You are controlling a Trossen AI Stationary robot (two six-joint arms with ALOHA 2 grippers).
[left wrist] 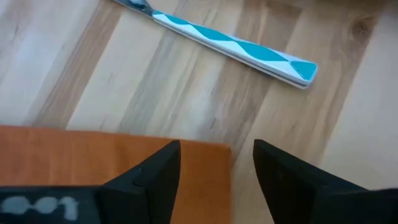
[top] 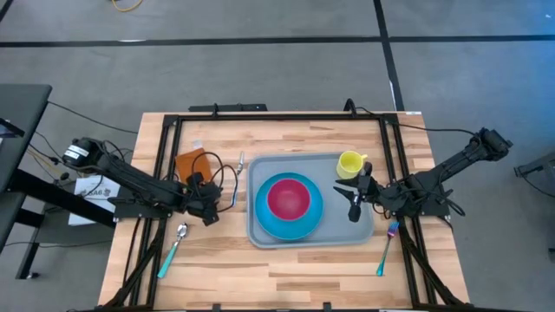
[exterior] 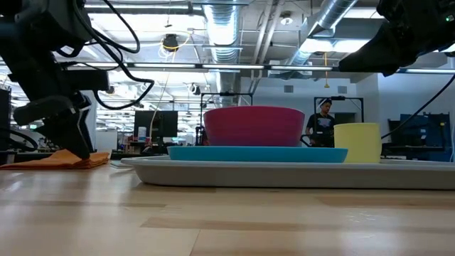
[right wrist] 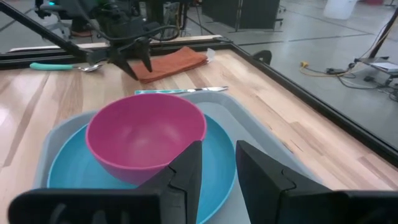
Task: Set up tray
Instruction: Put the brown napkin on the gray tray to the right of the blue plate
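The light grey-blue tray (top: 260, 236) lies mid-table. On it sit a round bright blue plate (top: 260, 208) carrying a pink bowl (top: 289, 198), and a yellow cup (top: 349, 163) in its far right corner. My left gripper (top: 210, 204) is open and points down beside the tray's left side. Its fingers stand over the edge of an orange napkin (left wrist: 74, 155) lying flat on the table. A knife with a teal-and-white handle (left wrist: 236, 46) lies between napkin and tray. My right gripper (right wrist: 217, 152) is open above the tray's right part, facing the bowl (right wrist: 146, 134).
A teal-handled spoon (top: 173, 245) lies near the table's near left edge. A blue-handled fork (top: 387, 245) lies right of the tray. A black frame (top: 165, 147) runs round the tabletop. Bare wood shows in front of the tray. A person (exterior: 323, 121) stands far behind the table.
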